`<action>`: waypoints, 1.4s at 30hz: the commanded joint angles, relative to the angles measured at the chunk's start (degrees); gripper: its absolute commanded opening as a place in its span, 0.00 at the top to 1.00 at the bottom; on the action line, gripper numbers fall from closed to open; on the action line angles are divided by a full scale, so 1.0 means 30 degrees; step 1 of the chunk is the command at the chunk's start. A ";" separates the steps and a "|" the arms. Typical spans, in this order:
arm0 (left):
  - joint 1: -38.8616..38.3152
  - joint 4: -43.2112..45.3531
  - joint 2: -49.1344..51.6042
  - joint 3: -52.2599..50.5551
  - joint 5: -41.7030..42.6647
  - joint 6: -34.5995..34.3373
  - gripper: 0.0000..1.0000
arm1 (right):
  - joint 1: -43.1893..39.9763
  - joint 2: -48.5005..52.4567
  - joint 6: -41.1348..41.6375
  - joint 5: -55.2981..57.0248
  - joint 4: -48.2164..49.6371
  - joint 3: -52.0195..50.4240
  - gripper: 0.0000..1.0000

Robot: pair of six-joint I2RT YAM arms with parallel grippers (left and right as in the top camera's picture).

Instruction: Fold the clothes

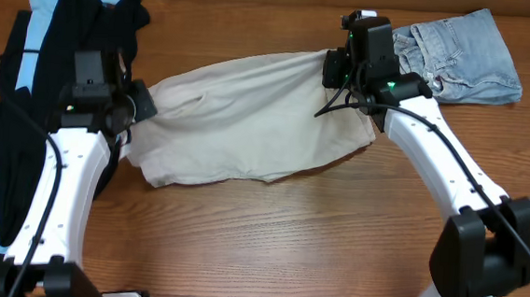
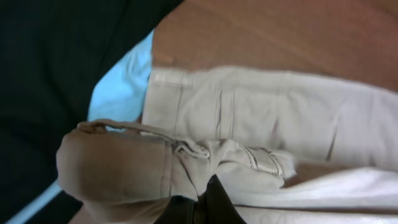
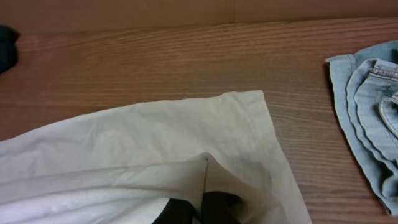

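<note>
The beige khaki shorts lie spread across the middle of the table. My left gripper is shut on their waistband end at the left; the left wrist view shows the pinched fold above my fingers. My right gripper is shut on the leg hem at the right; the right wrist view shows the cloth pinched between my fingers. The light-blue denim shorts lie at the back right. The black garment with light-blue panels lies at the left.
The black garment and its blue panel lie right beside the khaki waistband. The denim shorts lie just right of the khaki hem. Bare wooden table shows in front of the shorts.
</note>
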 commanded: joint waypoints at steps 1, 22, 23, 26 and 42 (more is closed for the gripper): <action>0.0466 0.1494 0.1275 -0.0051 -0.2747 0.0510 0.96 | -0.1311 0.0962 0.0109 0.2142 0.0736 0.0372 0.96; 0.0466 -0.0889 0.3730 0.4095 -0.0976 0.1894 0.00 | -0.2492 0.1362 0.1996 -0.0262 -0.2441 0.0962 0.00; 0.0466 -0.2273 0.3643 0.4954 -0.0750 0.1916 0.00 | -0.2572 0.1362 0.1712 -0.0809 -0.3279 0.0962 0.00; 0.0444 -0.5610 0.3606 0.6929 0.0160 0.2011 0.00 | -0.2594 0.1639 0.1523 -0.1195 -0.5195 0.0729 0.00; 0.0444 -0.9865 0.3650 0.7890 0.0911 0.1792 0.00 | -0.2630 0.2579 0.1807 -0.2157 -0.5530 -0.2681 0.22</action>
